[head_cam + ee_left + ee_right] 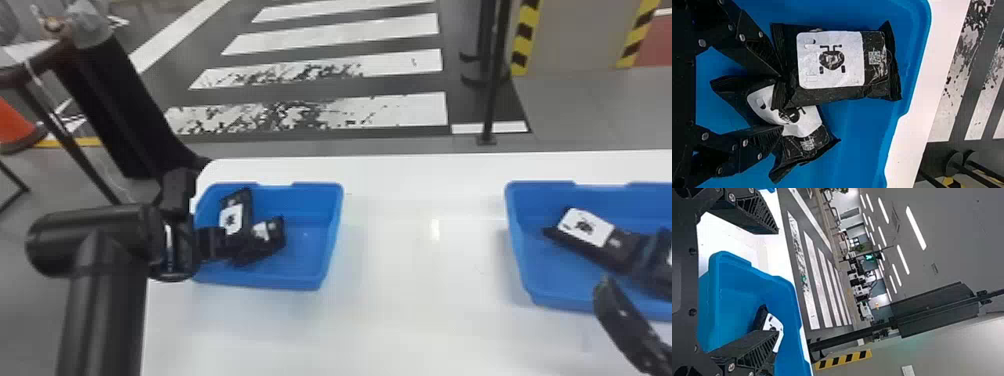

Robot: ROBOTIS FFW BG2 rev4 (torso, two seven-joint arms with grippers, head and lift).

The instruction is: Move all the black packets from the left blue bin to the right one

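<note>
In the head view my left gripper [212, 243] reaches into the left blue bin [332, 215], close to two black packets, one [246, 210] behind the other [274, 235]. The left wrist view has the left gripper [781, 102] with its fingers parted over the lower packet [803, 145], whose label is creased; the upper packet [830, 64] overlaps it. My right gripper [612, 295] is at the near side of the right blue bin [520, 250], which holds black packets [582, 227]. In the right wrist view the right gripper [777, 282] stands open with nothing between its fingers.
Both bins stand on a white table [425, 300], a wide gap between them. A dark post [492, 75] rises behind the table. At the left are a metal frame and an orange cone [12, 122].
</note>
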